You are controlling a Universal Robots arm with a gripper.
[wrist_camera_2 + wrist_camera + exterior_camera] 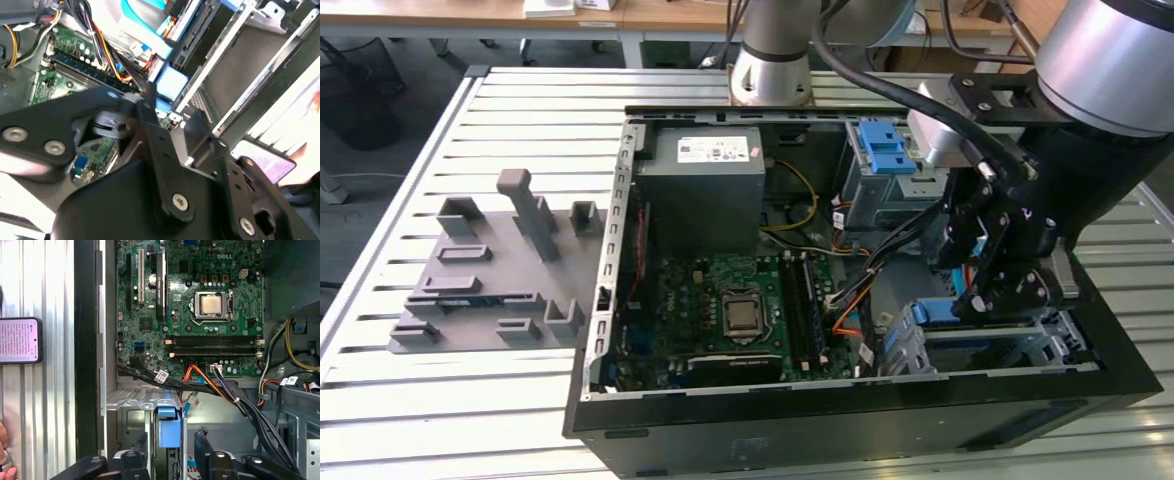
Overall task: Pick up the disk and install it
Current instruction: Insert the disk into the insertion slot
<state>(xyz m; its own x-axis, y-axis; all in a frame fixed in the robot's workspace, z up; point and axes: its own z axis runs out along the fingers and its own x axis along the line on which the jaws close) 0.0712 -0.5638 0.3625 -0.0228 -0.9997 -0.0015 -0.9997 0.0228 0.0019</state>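
Now my end effector (1003, 290) hangs inside the computer case (854, 420), over the drive cage (145, 405) holding the disk (169, 427); finger spread: cannot tell.

The open case (854, 400) lies on the table (400, 420). In the exterior view the fixture (494, 270) lies on the table at the case's left. Inside the case, the board (734, 310) lies left of the bay (987, 345), where the gripper (1007, 290) hangs.

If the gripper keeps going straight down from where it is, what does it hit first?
Probably the blue-framed disk sitting upright in the drive cage; the gripper straddles it. Depth is unclear, so contact may already exist.
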